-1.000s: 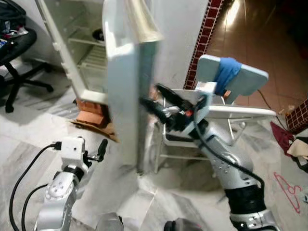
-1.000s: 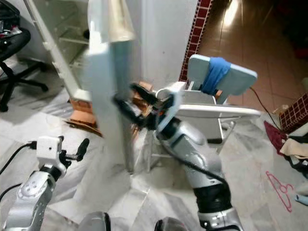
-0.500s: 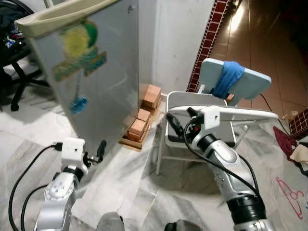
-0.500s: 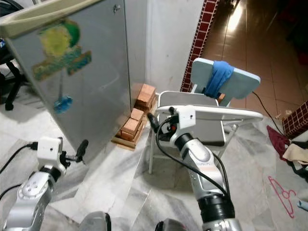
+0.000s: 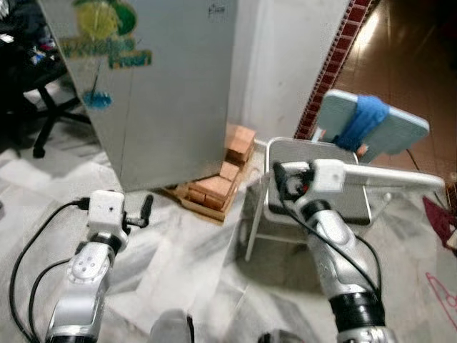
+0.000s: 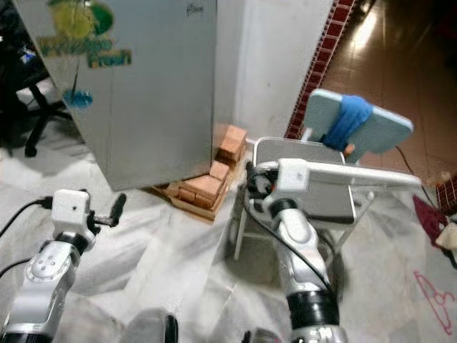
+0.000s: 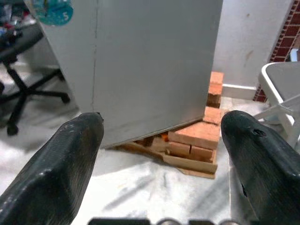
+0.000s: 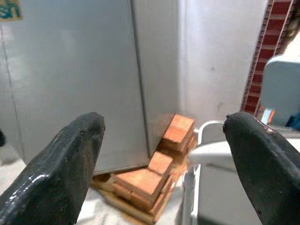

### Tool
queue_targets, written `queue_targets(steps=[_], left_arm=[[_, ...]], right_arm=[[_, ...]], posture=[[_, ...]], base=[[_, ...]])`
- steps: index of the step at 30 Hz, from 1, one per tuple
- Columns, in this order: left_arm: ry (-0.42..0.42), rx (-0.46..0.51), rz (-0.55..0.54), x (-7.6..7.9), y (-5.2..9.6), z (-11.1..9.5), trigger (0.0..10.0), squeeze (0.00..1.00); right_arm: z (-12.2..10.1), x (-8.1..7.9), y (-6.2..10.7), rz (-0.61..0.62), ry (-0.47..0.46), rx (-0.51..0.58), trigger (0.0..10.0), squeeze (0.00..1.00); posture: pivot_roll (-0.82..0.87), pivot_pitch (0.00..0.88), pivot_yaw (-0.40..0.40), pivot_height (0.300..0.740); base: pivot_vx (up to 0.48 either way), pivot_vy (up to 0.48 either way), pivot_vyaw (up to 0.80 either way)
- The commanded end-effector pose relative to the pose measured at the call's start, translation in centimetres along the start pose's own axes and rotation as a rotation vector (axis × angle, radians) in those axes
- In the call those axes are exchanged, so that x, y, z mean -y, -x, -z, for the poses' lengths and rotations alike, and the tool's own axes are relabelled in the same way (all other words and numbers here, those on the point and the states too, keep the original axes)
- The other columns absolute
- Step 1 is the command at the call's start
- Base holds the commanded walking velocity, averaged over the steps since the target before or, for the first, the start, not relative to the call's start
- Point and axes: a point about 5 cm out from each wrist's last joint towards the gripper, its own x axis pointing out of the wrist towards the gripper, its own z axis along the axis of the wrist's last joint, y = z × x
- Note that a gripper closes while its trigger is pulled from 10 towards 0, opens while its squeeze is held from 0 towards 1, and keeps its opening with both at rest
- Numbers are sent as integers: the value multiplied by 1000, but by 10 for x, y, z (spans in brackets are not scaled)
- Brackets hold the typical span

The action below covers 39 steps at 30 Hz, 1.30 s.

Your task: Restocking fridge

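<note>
The fridge is filling the upper left of the head views, its flat grey door shut and carrying colourful stickers. Both grippers are hanging empty with fingers spread wide: the left gripper low at lower left, the right gripper at centre right over the white plastic chair. The rough orange bricks are propping the fridge's corner on the slick marbled floor; a careless nudge could probably be shifting them and tilting the fridge.
</note>
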Motion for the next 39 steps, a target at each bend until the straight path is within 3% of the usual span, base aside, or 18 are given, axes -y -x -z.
queue_targets(steps=[1,3,6,10,20,26,30,33,39], left_arm=[[-4,9,24,7,-1,-1,10000,0],[-3,9,26,7,-1,-1,10000,0],[-2,10,26,7,-2,-1,10000,0],[-2,13,25,7,-3,-2,10000,0],[-8,46,40,11,-8,-11,10000,0],[-30,87,53,13,-4,-21,10000,0],[-25,78,86,15,2,-14,10000,0],[-56,93,129,16,2,-20,10000,0],[-71,117,98,5,-3,-27,10000,0]], right_arm=[[4,17,3,74,14,-9,10000,0],[4,18,2,81,40,8,10000,0],[5,9,2,17,-38,-24,10000,0],[7,6,3,25,-26,-13,10000,0],[4,10,-1,31,-34,-17,10000,0],[-5,16,-1,48,-19,18,10000,0],[2,18,8,65,-16,8,10000,0],[-4,18,12,68,15,47,10000,0],[2,26,23,100,10,38,10000,0]], posture=[[76,63,-29,740],[77,63,-29,740],[77,61,-29,740],[79,60,-28,740],[90,90,-31,740],[92,127,-28,740],[76,109,-26,740],[74,91,-24,740],[71,62,-9,740]], base=[[0,480,0],[0,480,0],[0,480,0],[0,480,0],[0,480,0],[0,480,-800],[0,480,-800],[0,480,-800],[0,480,-800]])
